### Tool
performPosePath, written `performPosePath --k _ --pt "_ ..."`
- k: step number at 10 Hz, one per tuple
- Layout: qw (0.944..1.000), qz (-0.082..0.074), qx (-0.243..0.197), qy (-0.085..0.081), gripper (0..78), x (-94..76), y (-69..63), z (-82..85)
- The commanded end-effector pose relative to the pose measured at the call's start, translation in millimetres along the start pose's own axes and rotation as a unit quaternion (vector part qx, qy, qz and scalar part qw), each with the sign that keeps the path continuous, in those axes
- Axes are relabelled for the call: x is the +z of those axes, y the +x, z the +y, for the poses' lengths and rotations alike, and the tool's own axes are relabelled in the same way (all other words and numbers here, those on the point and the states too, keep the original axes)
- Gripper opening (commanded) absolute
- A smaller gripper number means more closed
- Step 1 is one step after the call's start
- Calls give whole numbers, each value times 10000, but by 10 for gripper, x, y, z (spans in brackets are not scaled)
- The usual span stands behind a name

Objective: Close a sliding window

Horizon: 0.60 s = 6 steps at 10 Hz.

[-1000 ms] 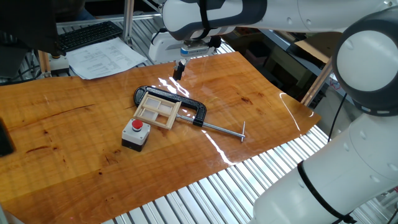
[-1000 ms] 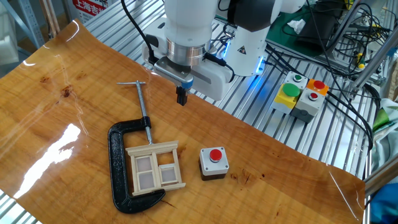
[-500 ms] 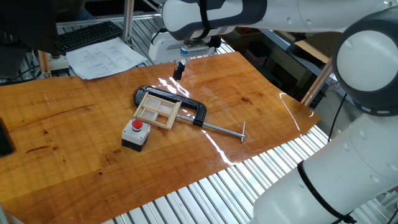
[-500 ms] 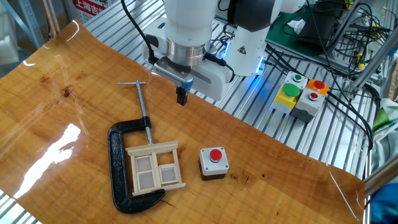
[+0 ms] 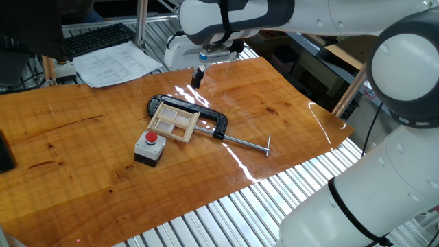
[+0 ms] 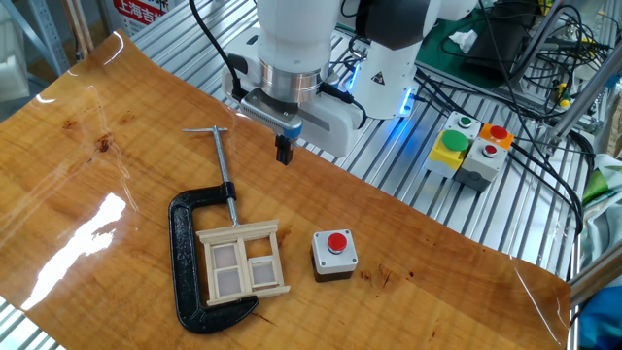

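The sliding window [image 5: 174, 121] is a small pale wooden frame with three panes, lying flat on the table inside the jaw of a black C-clamp [image 5: 206, 116]. It also shows in the other fixed view [image 6: 242, 262], with the clamp [image 6: 190, 255] around it. My gripper [image 5: 197, 77] hangs above the far edge of the table, well apart from the window, its fingers together and empty. In the other fixed view the gripper [image 6: 284, 152] is up and behind the window.
A grey box with a red button [image 5: 149, 147] stands beside the window, also in the other view [image 6: 334, 254]. The clamp's screw rod [image 5: 247, 143] sticks out sideways. A keyboard and papers [image 5: 116, 63] lie beyond the table. A button box [image 6: 472, 150] sits on the rack.
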<state>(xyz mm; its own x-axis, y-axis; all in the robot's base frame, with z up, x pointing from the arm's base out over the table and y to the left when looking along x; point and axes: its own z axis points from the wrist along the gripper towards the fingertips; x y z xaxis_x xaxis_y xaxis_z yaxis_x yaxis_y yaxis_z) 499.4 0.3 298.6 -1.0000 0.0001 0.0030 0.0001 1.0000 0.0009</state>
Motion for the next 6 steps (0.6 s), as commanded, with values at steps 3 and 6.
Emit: performPosePath --k 3,6 --pt "9694 358 2353 -608 0 -6 5 12" --pt "9686 370 2368 -655 0 -6 5 13"
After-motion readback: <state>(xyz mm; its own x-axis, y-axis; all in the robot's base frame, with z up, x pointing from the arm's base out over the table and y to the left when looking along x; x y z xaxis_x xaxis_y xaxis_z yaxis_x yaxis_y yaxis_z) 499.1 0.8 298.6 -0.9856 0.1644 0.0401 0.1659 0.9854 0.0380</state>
